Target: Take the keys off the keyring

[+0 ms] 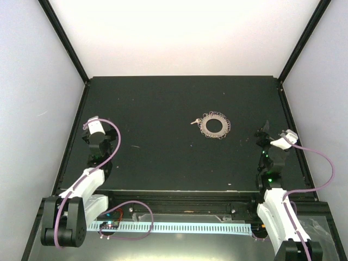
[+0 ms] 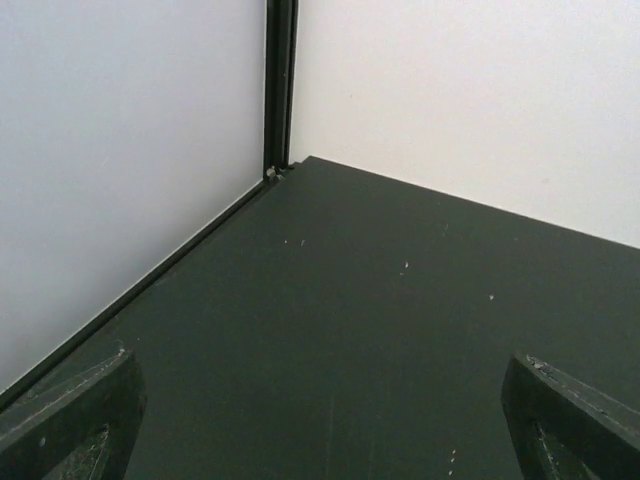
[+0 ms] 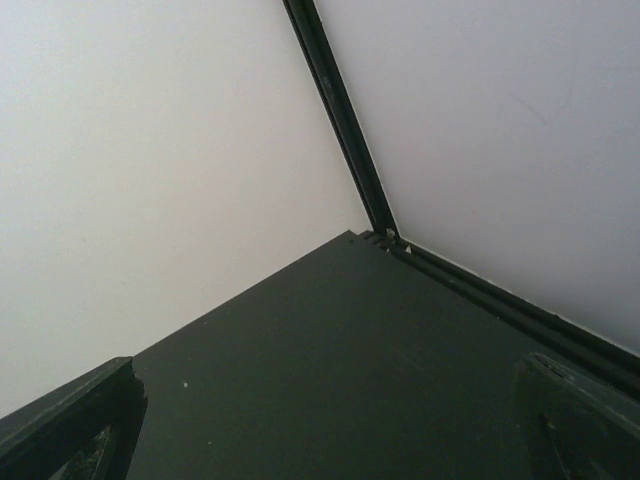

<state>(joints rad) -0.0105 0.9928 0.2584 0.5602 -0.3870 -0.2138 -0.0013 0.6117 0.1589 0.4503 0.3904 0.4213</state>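
The keyring [image 1: 216,125], a flat round grey metal ring fringed with small wire loops, lies on the black table [image 1: 163,163] right of centre. A tiny silvery key [image 1: 194,121] sticks out at its left rim. My left gripper [image 1: 91,126] is open and empty at the table's left side, far from the ring. My right gripper [image 1: 265,131] is open and empty, to the right of the ring. Both wrist views show only bare table and walls between wide-apart fingers [image 2: 70,420] [image 3: 70,425]; ring and key are out of those views.
White walls with black corner posts [image 2: 280,85] [image 3: 345,120] enclose the table on three sides. A perforated rail and cables [image 1: 174,225] run along the near edge between the arm bases.
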